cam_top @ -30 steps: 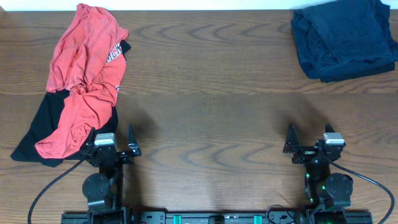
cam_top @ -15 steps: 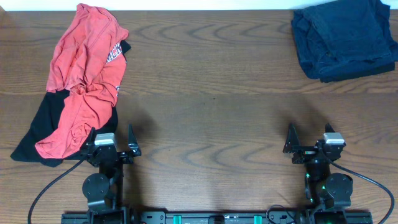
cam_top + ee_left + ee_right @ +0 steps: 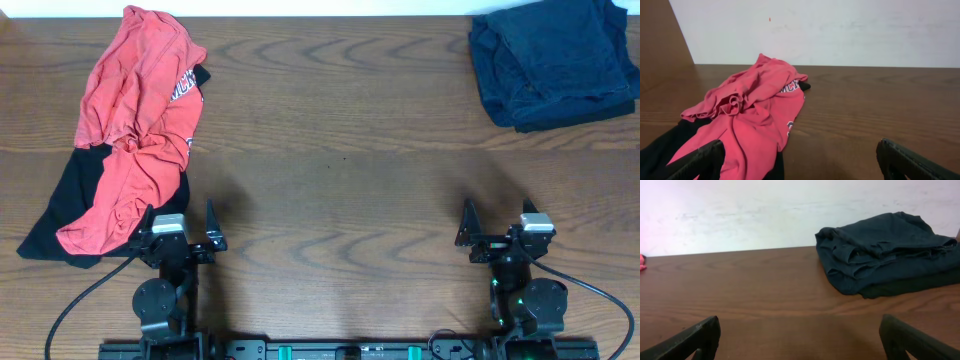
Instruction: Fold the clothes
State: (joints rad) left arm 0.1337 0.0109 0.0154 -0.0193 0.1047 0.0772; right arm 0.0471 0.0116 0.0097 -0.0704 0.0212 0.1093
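A crumpled red shirt [image 3: 135,120] lies on top of a black garment [image 3: 70,200] at the table's left side; both also show in the left wrist view [image 3: 755,105], ahead and to the left. A folded dark blue garment [image 3: 550,60] lies at the far right corner and also shows in the right wrist view [image 3: 885,250]. My left gripper [image 3: 180,232] is open and empty near the front edge, just right of the black garment. My right gripper [image 3: 495,232] is open and empty near the front edge, far from the blue garment.
The brown wooden table [image 3: 340,170] stretches between the two piles. A white wall [image 3: 840,30] stands behind the table's far edge. Cables run from both arm bases at the front.
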